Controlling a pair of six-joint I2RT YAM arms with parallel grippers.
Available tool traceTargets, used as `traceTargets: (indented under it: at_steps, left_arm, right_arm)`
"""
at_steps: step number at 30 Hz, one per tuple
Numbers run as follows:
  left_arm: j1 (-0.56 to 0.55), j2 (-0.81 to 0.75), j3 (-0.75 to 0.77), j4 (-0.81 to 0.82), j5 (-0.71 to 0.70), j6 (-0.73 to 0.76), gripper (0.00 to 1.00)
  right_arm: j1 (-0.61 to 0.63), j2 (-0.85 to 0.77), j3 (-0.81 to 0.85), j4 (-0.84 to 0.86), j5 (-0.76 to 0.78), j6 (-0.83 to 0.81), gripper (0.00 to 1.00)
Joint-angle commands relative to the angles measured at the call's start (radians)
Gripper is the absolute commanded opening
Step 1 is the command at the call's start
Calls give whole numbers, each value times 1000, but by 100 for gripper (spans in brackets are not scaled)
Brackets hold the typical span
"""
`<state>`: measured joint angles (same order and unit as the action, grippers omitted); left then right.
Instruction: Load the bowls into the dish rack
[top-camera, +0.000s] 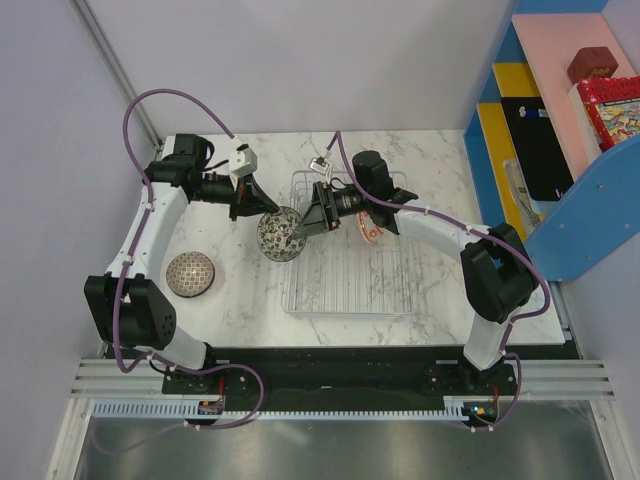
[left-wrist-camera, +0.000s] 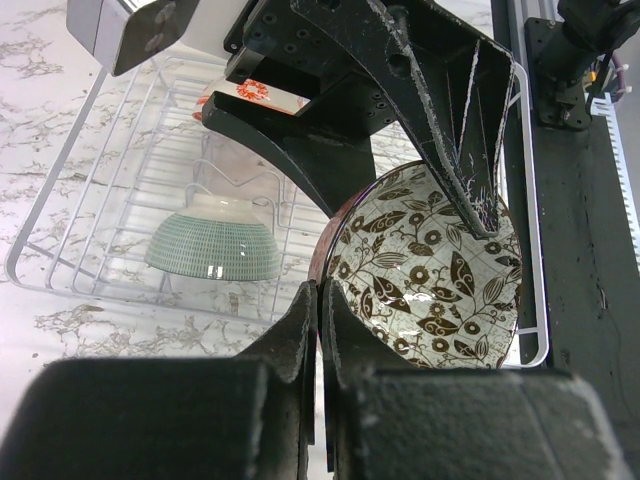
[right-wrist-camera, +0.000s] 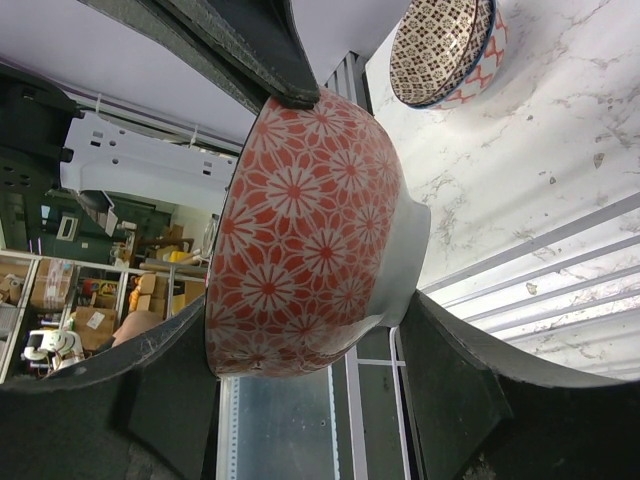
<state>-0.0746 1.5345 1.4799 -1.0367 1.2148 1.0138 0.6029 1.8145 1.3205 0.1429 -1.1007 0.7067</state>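
An orange-red-and-white flowered bowl (top-camera: 278, 238) with a brown leaf pattern inside hangs on its side over the left edge of the silver wire dish rack (top-camera: 350, 285). My left gripper (top-camera: 266, 217) is shut on its rim (left-wrist-camera: 322, 290). My right gripper (top-camera: 298, 235) spans the same bowl (right-wrist-camera: 310, 220), one finger against its mouth and one against its foot. A celadon green bowl (left-wrist-camera: 212, 245) lies upside down in the rack (left-wrist-camera: 100, 200). Another orange-and-white bowl (top-camera: 370, 228) stands in the rack behind the right wrist. A speckled bowl (top-camera: 190, 273) sits on the table at left.
A blue, yellow and pink shelf unit (top-camera: 560, 150) holding red boxes stands off the table's right edge. Walls close the left and back sides. The speckled bowl also shows in the right wrist view (right-wrist-camera: 447, 50), on the marble top.
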Motion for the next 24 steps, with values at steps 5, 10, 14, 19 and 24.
traceTargets:
  at_steps: [5,10,14,19,24]
  left_arm:
    - [-5,-4,-1,27,57,-26,2]
    - [-5,4,7,26,61,-37,2]
    - [-5,0,7,26,57,-41,10]
    - [-5,-11,-9,26,66,-37,28]
    - [-5,-10,-9,27,74,-41,59]
  right_arm:
    - [8,-40,6,49,-18,-39,0]
    - [8,-35,17,32,-7,-47,0]
    - [8,-30,17,20,7,-56,0]
    - [8,-34,20,9,28,-67,0]
    - [8,-40,20,-14,56,-82,0]
